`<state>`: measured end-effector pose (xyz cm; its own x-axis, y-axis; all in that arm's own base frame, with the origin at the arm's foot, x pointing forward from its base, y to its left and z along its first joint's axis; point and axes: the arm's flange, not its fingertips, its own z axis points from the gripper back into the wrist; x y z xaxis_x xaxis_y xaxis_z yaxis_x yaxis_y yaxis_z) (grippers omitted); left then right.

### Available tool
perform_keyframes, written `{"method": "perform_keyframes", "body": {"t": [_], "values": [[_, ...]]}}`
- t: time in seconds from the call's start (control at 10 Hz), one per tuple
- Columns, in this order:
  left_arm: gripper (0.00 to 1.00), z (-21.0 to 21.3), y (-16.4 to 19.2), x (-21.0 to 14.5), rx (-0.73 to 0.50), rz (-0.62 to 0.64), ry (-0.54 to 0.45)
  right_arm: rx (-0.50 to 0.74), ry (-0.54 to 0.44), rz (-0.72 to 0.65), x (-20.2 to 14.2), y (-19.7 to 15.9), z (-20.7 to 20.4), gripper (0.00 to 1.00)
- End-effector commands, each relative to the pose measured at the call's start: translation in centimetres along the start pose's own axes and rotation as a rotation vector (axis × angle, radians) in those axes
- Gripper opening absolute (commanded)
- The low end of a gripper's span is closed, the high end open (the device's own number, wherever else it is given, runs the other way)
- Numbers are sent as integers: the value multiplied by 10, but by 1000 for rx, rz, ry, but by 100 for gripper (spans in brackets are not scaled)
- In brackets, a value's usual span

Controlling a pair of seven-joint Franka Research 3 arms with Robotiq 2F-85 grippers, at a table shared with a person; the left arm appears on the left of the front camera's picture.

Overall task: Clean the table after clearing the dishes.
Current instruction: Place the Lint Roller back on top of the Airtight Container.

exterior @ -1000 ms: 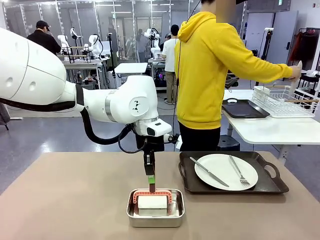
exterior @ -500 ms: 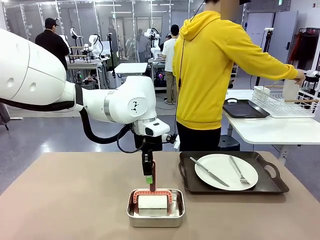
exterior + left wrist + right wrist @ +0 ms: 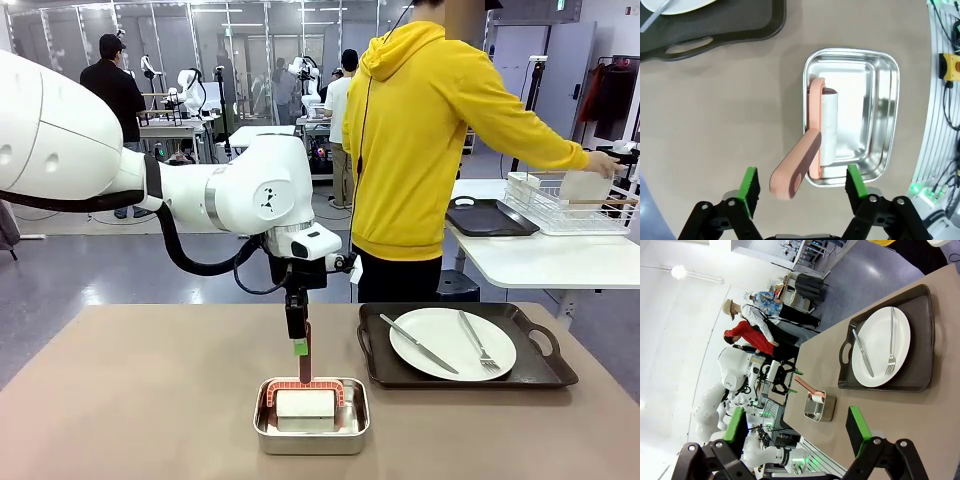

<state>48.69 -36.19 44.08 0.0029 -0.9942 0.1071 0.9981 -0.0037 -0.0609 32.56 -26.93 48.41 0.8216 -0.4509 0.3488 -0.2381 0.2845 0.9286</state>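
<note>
Over the steel pan (image 3: 886, 100) near the front edge of the table (image 3: 130, 400), your left gripper (image 3: 801, 172) hangs with its jaws wide apart. The lint roller (image 3: 829, 125) lies in the pan, and its pink handle (image 3: 792, 175) rises between the green pads, touching neither. Just right of the pan, a white plate (image 3: 450, 335) with a knife (image 3: 420, 345) and fork (image 3: 478, 345) sits on the dark tray (image 3: 540, 374). Your right gripper (image 3: 796, 415) is also spread and holds nothing.

Left arm (image 3: 230, 195) reaches over the pan (image 3: 262, 430), its left gripper (image 3: 802, 184) pointing straight down, jaws apart. Right gripper (image 3: 796, 427), well off the pan, gapes wide.
</note>
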Motion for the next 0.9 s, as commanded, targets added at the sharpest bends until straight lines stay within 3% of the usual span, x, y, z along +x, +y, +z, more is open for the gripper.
{"method": "perform_keyframes", "body": {"t": [0.0,0.1,0.8], "values": [[95,27,-10,-7,56,7,1,6,-2,5,-2,3,1,100],[100,40,-14,-9,88,10,-3,6,-2,5,-2,3,1,100],[100,65,-13,-7,109,5,-35,6,-2,5,-2,3,1,100]]}}
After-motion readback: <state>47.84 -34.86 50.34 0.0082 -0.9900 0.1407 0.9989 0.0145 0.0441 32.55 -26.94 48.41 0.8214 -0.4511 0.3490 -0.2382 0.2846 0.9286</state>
